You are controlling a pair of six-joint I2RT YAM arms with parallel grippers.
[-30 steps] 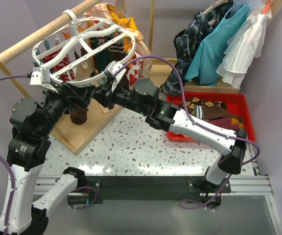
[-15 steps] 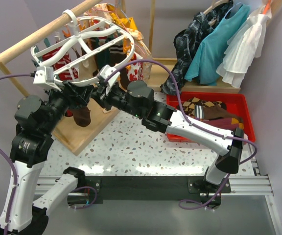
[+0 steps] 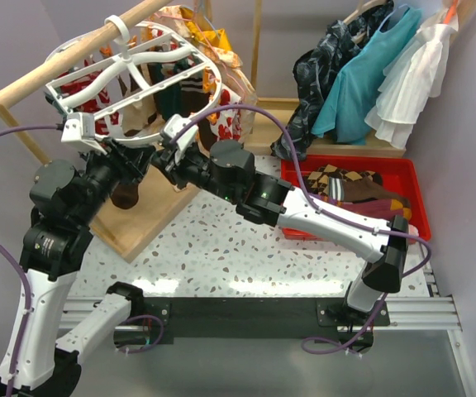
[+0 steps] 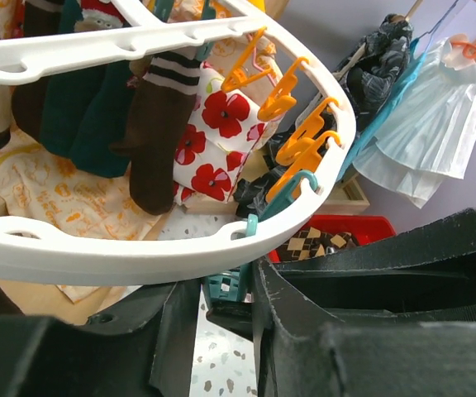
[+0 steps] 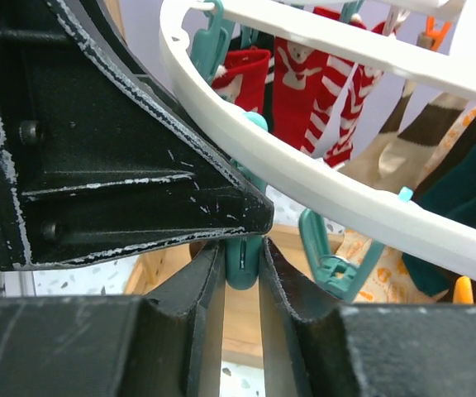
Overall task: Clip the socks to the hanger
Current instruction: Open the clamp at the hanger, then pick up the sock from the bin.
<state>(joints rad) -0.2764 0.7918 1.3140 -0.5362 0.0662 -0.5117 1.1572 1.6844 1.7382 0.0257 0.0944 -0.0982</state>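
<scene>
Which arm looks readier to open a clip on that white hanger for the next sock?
Right, probably: the right gripper pinches a teal clip under the rim of the hanger. The left gripper has only just closed, most likely on a second clip.

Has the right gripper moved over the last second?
Yes. In the top view the right gripper has turned a little, staying at the white hanger rim.
</scene>
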